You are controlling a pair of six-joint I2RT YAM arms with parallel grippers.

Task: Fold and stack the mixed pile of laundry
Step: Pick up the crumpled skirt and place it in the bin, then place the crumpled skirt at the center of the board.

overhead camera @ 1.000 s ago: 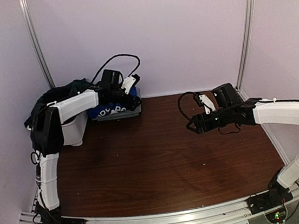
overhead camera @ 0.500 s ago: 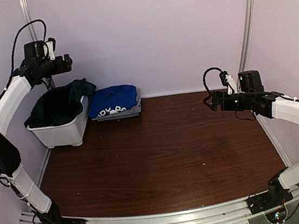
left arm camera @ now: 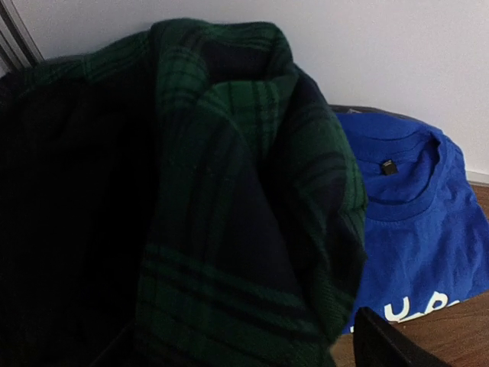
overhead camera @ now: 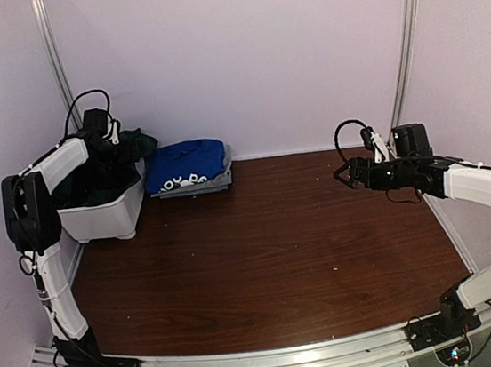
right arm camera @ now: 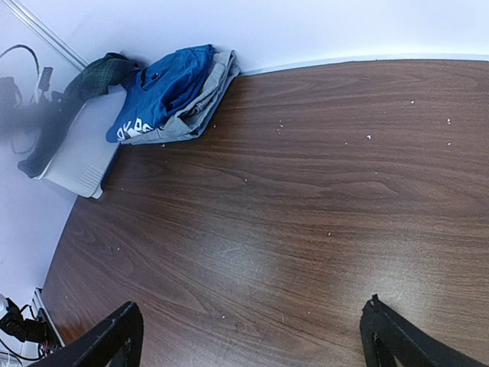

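The mixed laundry pile shows as a dark green tartan garment (left arm camera: 229, 191) heaped in the white basket (overhead camera: 107, 220) at the back left. Beside the basket, a folded royal-blue T-shirt (overhead camera: 188, 164) with white lettering lies on top of a folded grey piece (right arm camera: 200, 107). My left gripper (overhead camera: 112, 151) hangs over the basket, just above the tartan cloth. Its jaws stand wide; only one finger (left arm camera: 382, 348) shows, the other is lost in the dark. My right gripper (right arm camera: 252, 336) is open and empty, hovering over the bare table at the right (overhead camera: 349, 173).
The brown wooden table (overhead camera: 264, 262) has small white specks on it. Pale walls close in behind and on both sides, with metal posts (overhead camera: 404, 48) in the back corners. The basket stands against the left wall.
My left arm left the blue stack, swung up high by the left wall, then dropped down over the basket. My right arm drew back to the right and its jaws widened.
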